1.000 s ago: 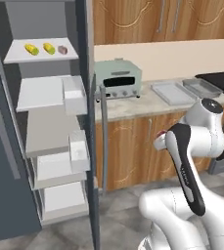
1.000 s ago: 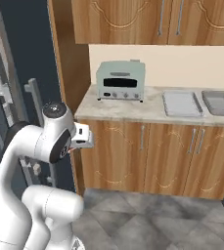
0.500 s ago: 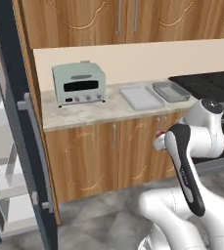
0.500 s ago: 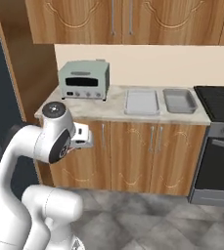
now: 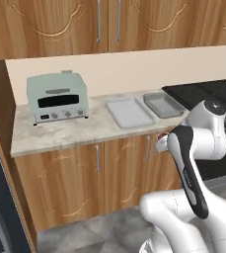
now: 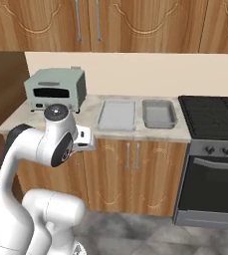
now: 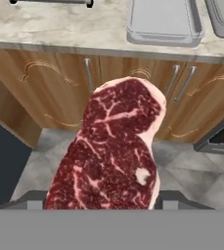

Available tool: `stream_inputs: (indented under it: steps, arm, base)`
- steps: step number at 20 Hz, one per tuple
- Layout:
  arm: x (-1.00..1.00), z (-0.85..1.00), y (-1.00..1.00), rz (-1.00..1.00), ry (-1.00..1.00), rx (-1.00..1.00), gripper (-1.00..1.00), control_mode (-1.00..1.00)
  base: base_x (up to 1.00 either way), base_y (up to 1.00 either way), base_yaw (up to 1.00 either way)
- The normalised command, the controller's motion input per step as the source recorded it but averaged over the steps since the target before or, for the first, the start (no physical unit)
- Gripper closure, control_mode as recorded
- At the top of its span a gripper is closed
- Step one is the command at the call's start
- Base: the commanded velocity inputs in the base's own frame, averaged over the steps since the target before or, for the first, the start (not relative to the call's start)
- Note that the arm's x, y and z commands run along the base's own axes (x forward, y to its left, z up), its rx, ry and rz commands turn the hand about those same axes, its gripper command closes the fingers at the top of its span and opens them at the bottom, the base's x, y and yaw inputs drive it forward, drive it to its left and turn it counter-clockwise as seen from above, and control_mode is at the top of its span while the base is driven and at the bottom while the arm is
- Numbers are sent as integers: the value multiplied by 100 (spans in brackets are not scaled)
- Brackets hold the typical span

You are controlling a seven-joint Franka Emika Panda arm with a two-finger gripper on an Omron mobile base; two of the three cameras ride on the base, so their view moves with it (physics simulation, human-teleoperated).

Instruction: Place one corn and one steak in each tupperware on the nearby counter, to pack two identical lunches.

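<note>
Hand view has a steak (image 7: 114,151) rising between the two dark fingertips (image 7: 29,199), so the pincer (image 7: 101,201) is pinching the steak, the meat standing upright with its marbled face toward the camera. Beyond it lies the counter (image 7: 59,27), with the paler tupperware (image 7: 165,22) on top and the darker tupperware (image 7: 223,14) just beside it at the view's edge. Both trays look bare where they can be seen.

Left base view shows the same counter (image 5: 65,131) carrying a pale-green toaster oven (image 5: 57,98), the paler tupperware (image 5: 129,111) and the darker tupperware (image 5: 163,104) side by side, next to a black stovetop (image 5: 203,93). Right base view shows the arm folded in front of the brown cabinet doors (image 6: 135,174), below the counter (image 6: 93,122) edge.
</note>
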Motion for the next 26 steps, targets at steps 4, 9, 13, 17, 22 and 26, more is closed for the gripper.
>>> stream_inputs:
  steps: [4, 9, 13, 17, 22, 26]
  arm:
    - [0, 0, 0, 0, 0, 0, 100, 100]
    - [0, 0, 0, 0, 0, 0, 100, 100]
    - [0, 0, 0, 0, 0, 0, 100, 100]
    - [0, 0, 0, 0, 0, 0, 100, 100]
    - [0, 0, 0, 0, 0, 0, 100, 100]
    - [0, 0, 0, 0, 0, 0, 100, 100]
  base:
    - [71, -24, 0]
    - [84, -23, 0]
    - [73, -26, 0]
    - [61, -28, 0]
    - [55, -23, 0]
    - [43, -12, 0]
